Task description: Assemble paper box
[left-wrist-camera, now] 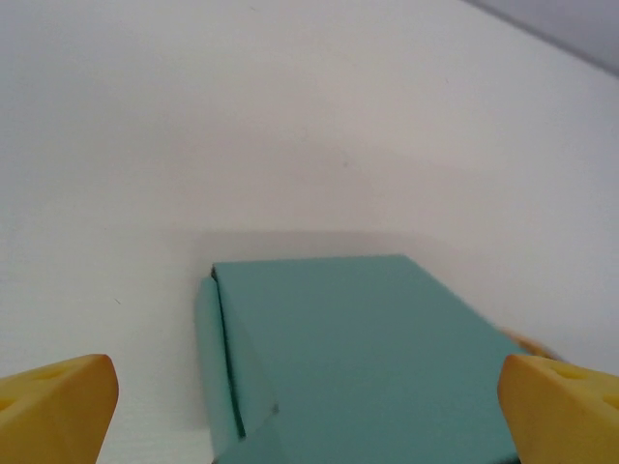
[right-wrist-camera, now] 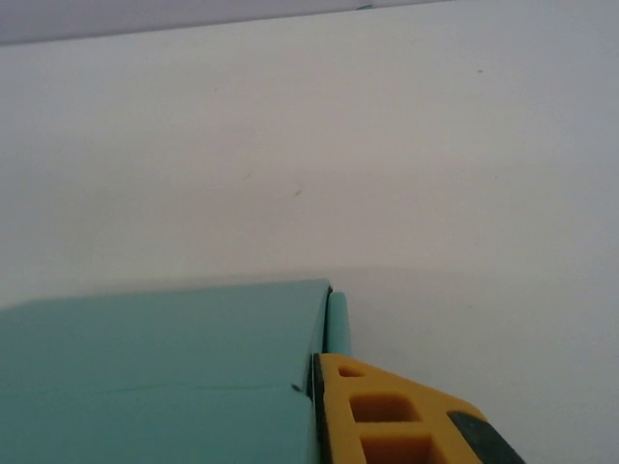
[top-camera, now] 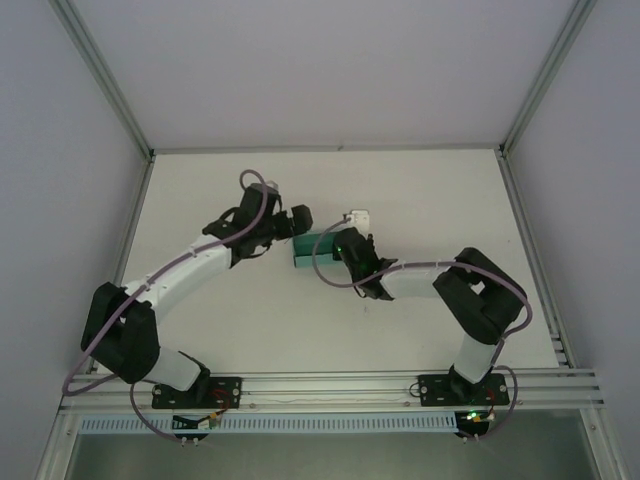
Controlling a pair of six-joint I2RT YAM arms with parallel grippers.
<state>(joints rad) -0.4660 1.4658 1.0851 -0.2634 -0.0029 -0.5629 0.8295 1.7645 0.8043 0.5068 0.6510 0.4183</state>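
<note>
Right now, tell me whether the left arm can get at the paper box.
Probably yes: the open left gripper straddles the paper box, with nothing in between; the right gripper is at its other side.

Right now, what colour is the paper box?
The paper box is plain teal-green, with no pattern. The left wrist view shows it best.
</note>
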